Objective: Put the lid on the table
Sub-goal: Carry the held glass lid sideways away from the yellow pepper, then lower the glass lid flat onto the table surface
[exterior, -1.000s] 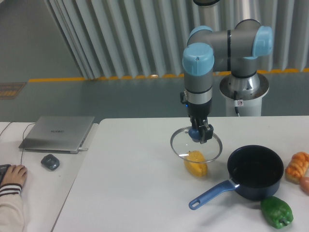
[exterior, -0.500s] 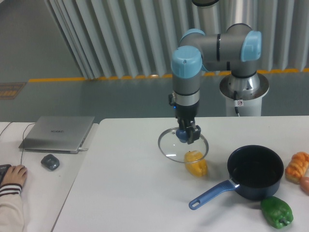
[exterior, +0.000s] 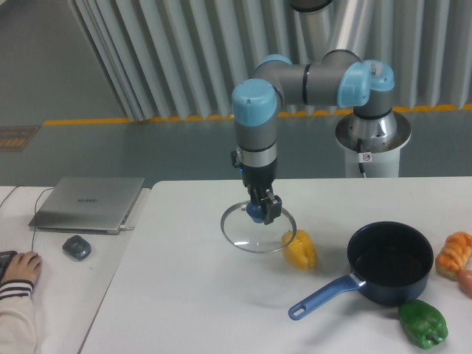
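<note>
The blue knob (exterior: 256, 212) of the lid (exterior: 259, 228) is partly covered by the gripper (exterior: 262, 212), whose jaws close around it, but much of the knob shows. The lid hangs well above the desk (exterior: 221, 310). The lid's right rim overlaps the left edge of the yellow pepper (exterior: 299, 249). At the right edge, an orange food item (exterior: 455, 254) and a pinkish thing (exterior: 466, 281) below it are cut off. At the lower left, a hand (exterior: 21, 267) and sleeve (exterior: 15, 318) run out of frame. The arm's upper part (exterior: 313, 6) is cropped at the top.
</note>
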`<state>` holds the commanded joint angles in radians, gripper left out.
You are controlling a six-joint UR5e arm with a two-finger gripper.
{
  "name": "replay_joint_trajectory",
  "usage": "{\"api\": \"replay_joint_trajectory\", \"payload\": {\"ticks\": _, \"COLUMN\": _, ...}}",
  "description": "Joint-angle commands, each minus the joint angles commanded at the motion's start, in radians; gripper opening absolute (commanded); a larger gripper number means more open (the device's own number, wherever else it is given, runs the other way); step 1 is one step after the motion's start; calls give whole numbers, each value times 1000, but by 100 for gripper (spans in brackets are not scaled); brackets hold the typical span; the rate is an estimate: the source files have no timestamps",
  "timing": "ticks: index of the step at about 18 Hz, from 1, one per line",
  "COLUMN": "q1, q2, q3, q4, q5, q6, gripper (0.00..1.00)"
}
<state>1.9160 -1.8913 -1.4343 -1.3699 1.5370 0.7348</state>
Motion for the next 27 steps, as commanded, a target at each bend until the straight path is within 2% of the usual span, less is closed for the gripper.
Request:
{"api": "replay_joint_trajectory", "payload": {"ticks": 10, "q1": -61, "q2": -31, "q3": -5, "q4": 3, "q5": 5, "q6": -61, "gripper": 40}}
{"api": "replay_joint_trajectory", "payload": {"ticks": 16, "q1": -106, "q2": -54, "q3": -9, "q4": 25, "q5": 26, "q6": -103, "gripper": 40}}
{"api": "replay_joint_trajectory", "payload": {"ticks": 27, "q1": -117, "q2": -83, "q3": -32, "q4": 25, "q5": 46, "q6": -104, "gripper": 40}}
